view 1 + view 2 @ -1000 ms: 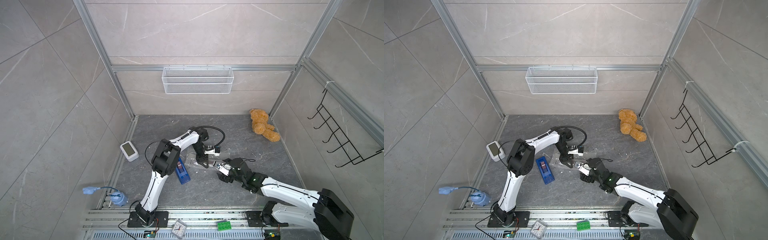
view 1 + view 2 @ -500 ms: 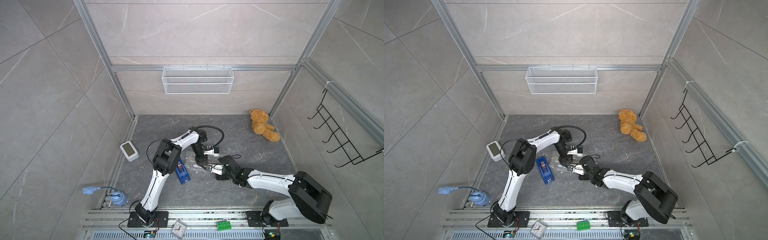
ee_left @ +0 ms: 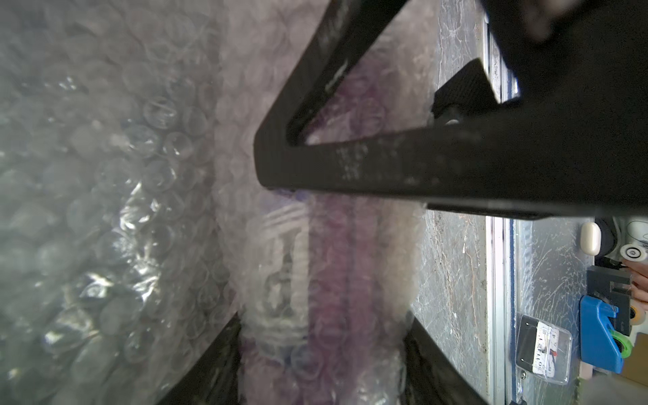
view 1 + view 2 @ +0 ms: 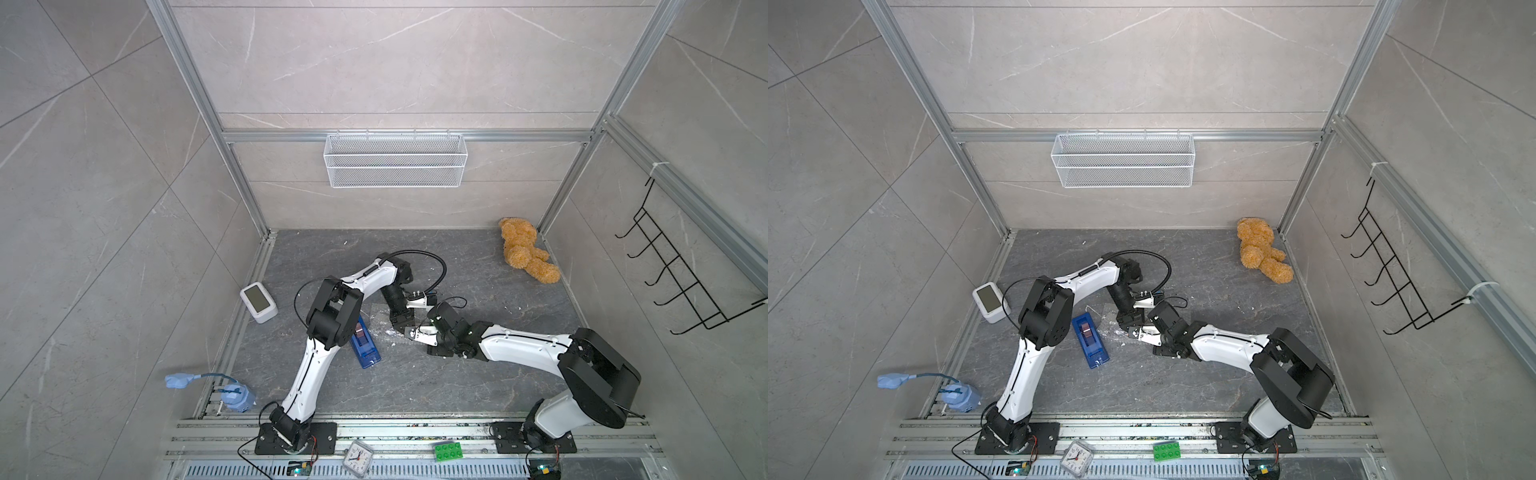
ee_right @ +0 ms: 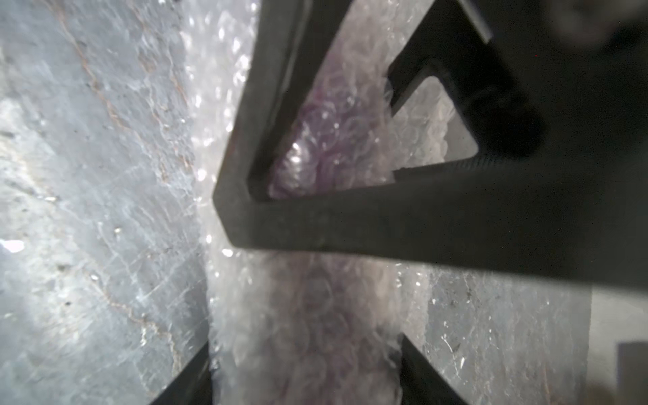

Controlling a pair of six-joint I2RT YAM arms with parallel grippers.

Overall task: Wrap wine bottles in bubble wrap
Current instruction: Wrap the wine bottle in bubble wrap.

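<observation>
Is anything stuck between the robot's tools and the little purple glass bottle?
Only the clear bubble wrap, which covers the dark purple glass bottle. The left tool and the right tool both reach right up to that wrapped bundle. Nothing else shows in between.

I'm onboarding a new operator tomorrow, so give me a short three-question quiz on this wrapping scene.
1. True or false: the bottle lies bare, with no bubble wrap over it.
2. What lies on the floor beside the left arm? A) teddy bear B) blue tape dispenser C) green brick
3. What hangs on the back wall?
Key: 1 false; 2 B; 3 a white mesh basket.
</observation>
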